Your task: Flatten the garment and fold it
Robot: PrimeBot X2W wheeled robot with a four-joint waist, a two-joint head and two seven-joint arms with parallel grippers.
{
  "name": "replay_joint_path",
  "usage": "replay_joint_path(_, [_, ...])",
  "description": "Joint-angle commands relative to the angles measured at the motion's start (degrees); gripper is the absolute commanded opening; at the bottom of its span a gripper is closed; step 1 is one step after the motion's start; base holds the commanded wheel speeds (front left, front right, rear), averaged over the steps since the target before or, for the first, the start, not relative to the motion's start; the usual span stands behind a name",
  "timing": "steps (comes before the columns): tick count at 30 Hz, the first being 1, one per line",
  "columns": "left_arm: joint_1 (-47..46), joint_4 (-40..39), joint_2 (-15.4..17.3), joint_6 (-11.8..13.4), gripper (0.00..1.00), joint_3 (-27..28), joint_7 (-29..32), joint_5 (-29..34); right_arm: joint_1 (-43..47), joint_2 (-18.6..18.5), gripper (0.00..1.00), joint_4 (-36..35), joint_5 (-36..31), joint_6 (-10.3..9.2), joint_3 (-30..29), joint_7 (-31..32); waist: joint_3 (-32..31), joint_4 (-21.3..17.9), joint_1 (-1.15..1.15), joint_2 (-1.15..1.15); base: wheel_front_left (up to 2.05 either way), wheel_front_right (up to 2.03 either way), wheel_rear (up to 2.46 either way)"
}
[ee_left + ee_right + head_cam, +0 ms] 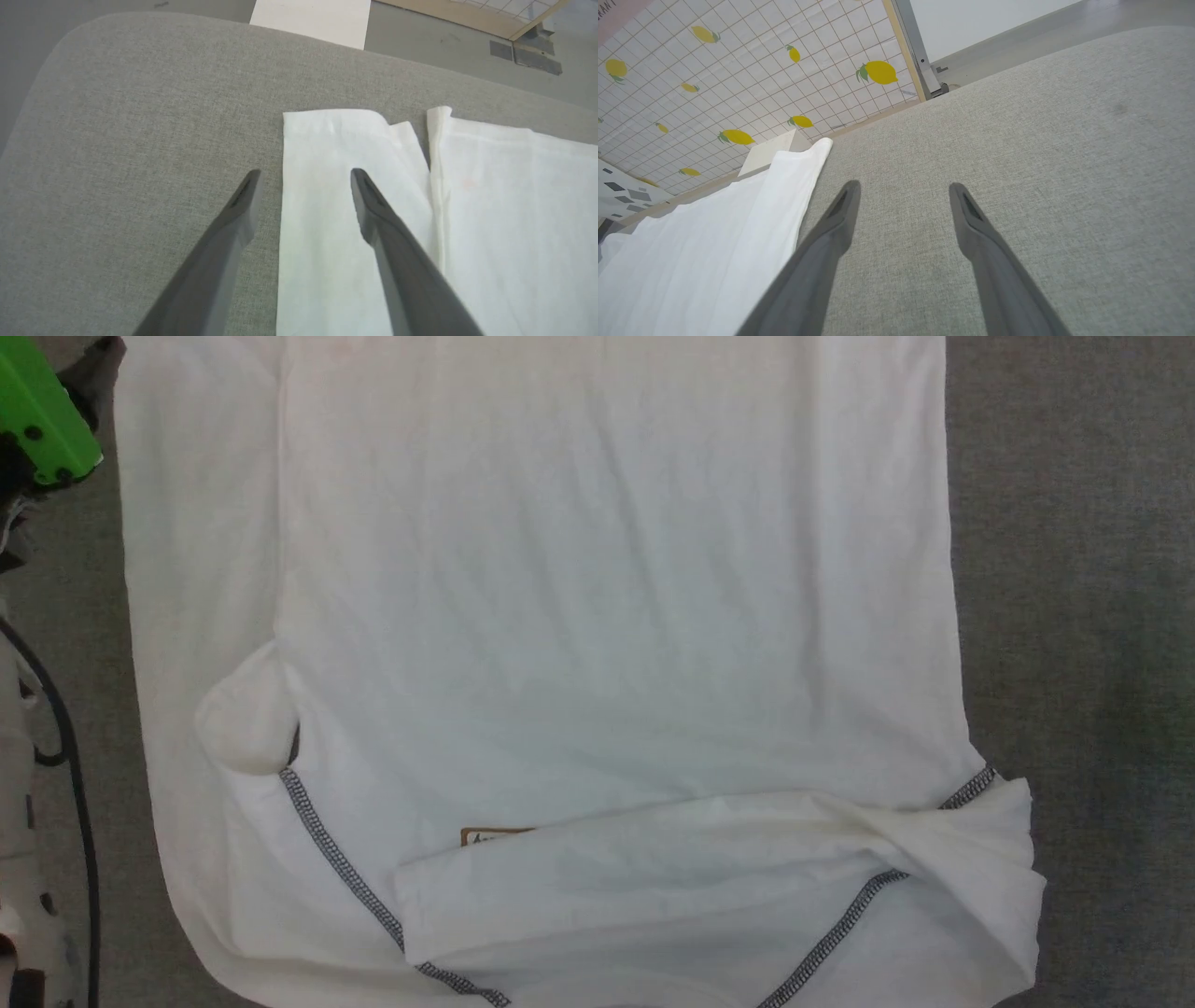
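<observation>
My left gripper point(306, 173) hangs with its fingers spread wide and nothing between them. It straddles the outer left edge of the garment point(597, 616), one finger over bare grey table point(140, 140) and the other over white cloth. My right gripper point(904, 185) is just as wide apart and empty. It sits over bare table just beside the garment's right edge.

The garment lies spread on the table in front of me, neck end near and hem end far. The body is mostly flat, with only shallow creases. The right sleeve point(653, 868) is folded across the near part of the body and half covers the brown logo patch point(495, 836). The left sleeve point(336, 196) runs straight along the left side to the far end, where its cuff lies just beside the hem corner.

I judge the flattening still under way, and the folding not begun, with the left side as the step in hand. My left gripper needs to come down on that outer edge near the cuff and pinch the sleeve without catching the table cover. Then it has to carry the sleeve leftward, away from the body, to spread it out. A small puff of cloth point(247, 719) bulges at the left armpit and may need smoothing first.
</observation>
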Motion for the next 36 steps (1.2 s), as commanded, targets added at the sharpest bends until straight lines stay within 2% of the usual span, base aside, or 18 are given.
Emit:
replay_joint_path(1, [-1.62, 0.59, 0.98, 0.21, 1.0, -0.58, 1.41, 0.59, 0.21, 0.02, 1.0, -0.76, 0.4, -0.08, -0.29, -0.06, 4.68, -1.06, -0.01, 0.0, 0.0, 0.0, 0.0])
replay_joint_path(7, [-3.36, 2.25, 2.46, 0.86, 1.0, -1.81, 6.65, 0.82, 1.15, 0.02, 1.0, -2.29, 1.09, -0.08, -0.49, -0.39, 7.0, -1.07, -0.01, 0.0, 0.0, 0.0, 0.0])
replay_joint_path(11, [-2.3, 3.58, 2.52, 0.33, 1.0, -1.4, 8.73, -0.91, 1.37, 0.02, 1.0, -2.66, 1.3, -0.08, -0.57, -0.61, 7.58, -1.01, -0.01, 0.0, 0.0, 0.0, 0.0])
replay_joint_path(12, [-2.12, 3.72, 2.21, 0.26, 0.33, -1.1, 8.43, -1.42, 1.35, 0.02, 1.0, -2.67, 1.29, -0.08, -0.62, -0.62, 7.65, -1.0, -0.01, 0.0, 0.0, 0.0, 0.0])
replay_joint_path(13, [-1.82, 3.92, 1.91, -0.12, 0.0, -0.94, 7.88, -1.9, 1.3, 0.02, 1.0, -2.65, 1.26, -0.08, -0.7, -0.62, 7.65, -0.96, -0.01, 0.0, 0.0, 0.0, 0.0])
replay_joint_path(16, [-1.06, 4.66, 1.34, -0.71, 0.0, 0.72, 4.7, -3.45, 1.11, 0.03, 1.0, -2.32, 1.04, -0.08, -0.85, -0.6, 7.13, -0.86, -0.01, 0.0, 0.0, 0.0, 0.0])
replay_joint_path(21, [0.24, 6.35, 0.38, -0.39, 0.0, 7.1, -5.27, -7.13, 1.0, 0.03, 1.0, -0.78, 0.89, -0.08, -0.36, -1.0, 4.34, -0.51, -0.01, 0.0, 0.0, 0.0, 0.0])
replay_joint_path(27, [4.77, 8.49, 1.69, 0.12, 0.0, 14.93, -15.63, -9.83, 1.55, 0.03, 1.0, 1.95, 1.0, -0.08, 0.46, -1.96, -1.24, 0.53, -0.01, 0.0, 0.0, 0.0, 0.0])
replay_joint_path(36, [15.74, 9.19, 2.43, 1.99, 0.0, 23.12, -22.75, -12.09, 3.87, 0.03, 1.0, 5.58, 1.49, -0.08, 0.77, -2.81, -9.86, 3.83, -0.01, 0.0, 0.0, 0.0, 0.0])
